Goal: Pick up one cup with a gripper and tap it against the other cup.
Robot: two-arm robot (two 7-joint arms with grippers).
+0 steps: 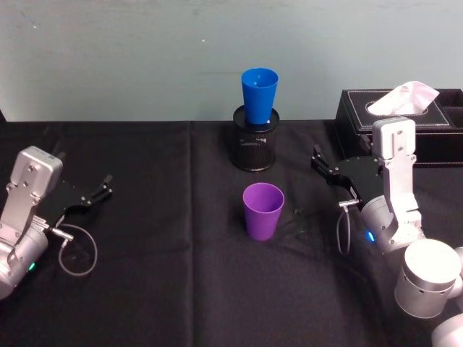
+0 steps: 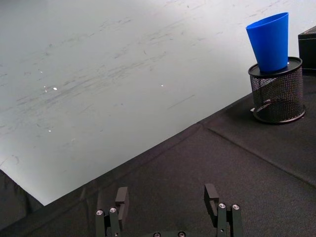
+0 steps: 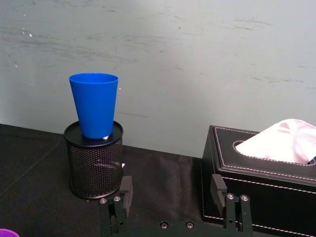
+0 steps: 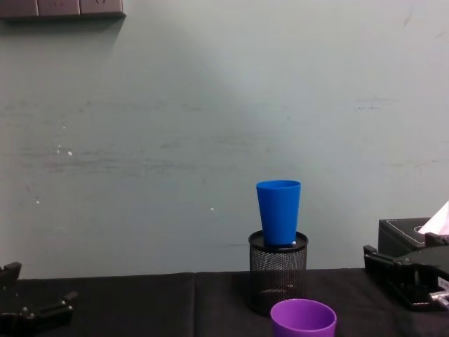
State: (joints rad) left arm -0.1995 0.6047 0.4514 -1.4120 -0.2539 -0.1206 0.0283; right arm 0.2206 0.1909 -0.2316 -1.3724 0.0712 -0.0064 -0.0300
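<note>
- Standing upright mid-counter, the purple cup (image 1: 262, 210) waits ungrasped, in front of the blue cup (image 1: 259, 95), which sits on a mesh pot (image 1: 255, 141).
- Right gripper (image 1: 327, 171), fingers spread and empty, looks nearest: approach level, close around the wall below the rim.
- Left gripper (image 1: 97, 192) idles far left, fingers also released.

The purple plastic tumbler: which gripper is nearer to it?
Right. The right gripper sits just beside the purple plastic tumbler, open; the left gripper rests farther off, also open.
</note>
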